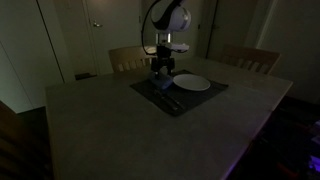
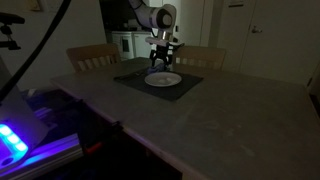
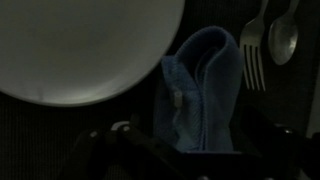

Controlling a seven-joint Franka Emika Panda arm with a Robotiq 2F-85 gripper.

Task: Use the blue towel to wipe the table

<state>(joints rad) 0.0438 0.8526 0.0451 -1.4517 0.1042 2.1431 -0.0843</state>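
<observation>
1 blue towel (image 3: 205,85), wrist view: a soft, rumpled cloth folded into a long strip with raised creases along its length, pale blue in the dim light.
Towel's place, wrist view: it lies on the dark ribbed placemat (image 3: 30,130), just beside the rim of the white plate (image 3: 80,45) on 1 side, with a fork (image 3: 255,55) and a spoon (image 3: 283,40) near it on the other.
Towel and gripper, wrist view: the gripper (image 3: 185,150) shows at the bottom edge, and the near end of the towel runs down between its 2 dark fingers (image 3: 105,150).
Gripper, wrist view: the fingers look spread wide, 1 on each side of the towel, and they grip nothing. Whether they touch the cloth is lost in the dark.
Towel, exterior view: a small bluish patch (image 1: 161,86) on the placemat (image 1: 185,100), next to the plate (image 1: 192,83).
Towel and gripper, exterior view: the gripper (image 1: 163,72) hangs straight down from the arm (image 1: 168,20), directly over the towel and very close to it. Contact cannot be made out.
Table, exterior view: the pale table (image 1: 110,120) carries the placemat toward its far side.
Gripper, exterior view: the gripper (image 2: 162,62) points down at the placemat (image 2: 130,78), just behind the plate (image 2: 163,79).
Towel, exterior view: behind the plate the towel shows as a small bluish patch.
Table, exterior view: the table (image 2: 220,120) fills the foreground.
</observation>
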